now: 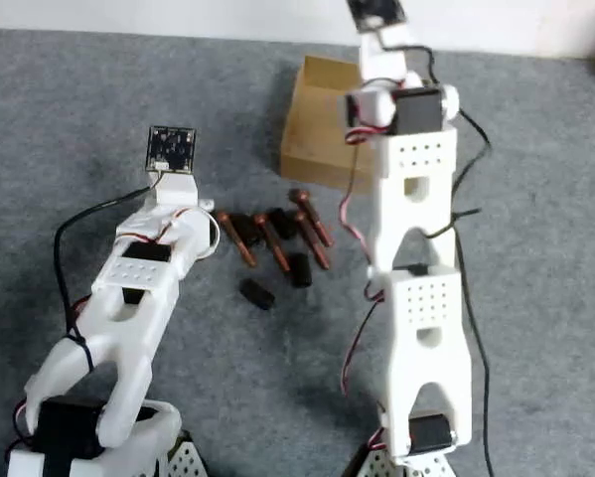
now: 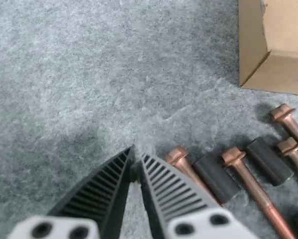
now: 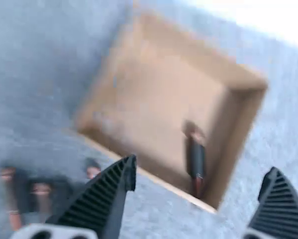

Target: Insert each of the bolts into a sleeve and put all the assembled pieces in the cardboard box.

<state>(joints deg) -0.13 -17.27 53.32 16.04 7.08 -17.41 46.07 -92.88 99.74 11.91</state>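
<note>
Four loose bolts [image 1: 273, 241] are recorded on the grey carpet [image 1: 98, 99] between the two arms. They are laid roughly parallel, with their heads turned toward the cardboard box [image 1: 312, 139]. Black sleeves [image 1: 258, 294] are scattered among them. Two are lodged between neighbouring bolts, one is set by the shaft ends, and one is placed a little apart, nearer the arm bases. Bolts and sleeves in this cluster are noted as separate pieces.

The right gripper [image 3: 202, 167] is held above the open box. Its jaws are spread wide and nothing is carried between them. One assembled piece [image 3: 196, 158], a bolt seated in a dark sleeve, is seen on the box floor close to a side wall. Its finer detail is lost to blur.

The left gripper [image 2: 137, 162] is pointed down at the carpet at the end of the cluster away from the box. Its ribbed fingers [image 2: 161, 184] are pressed together at the tips, with nothing clamped. The tips are found just beside the head of the nearest bolt, and no contact is made.
</note>
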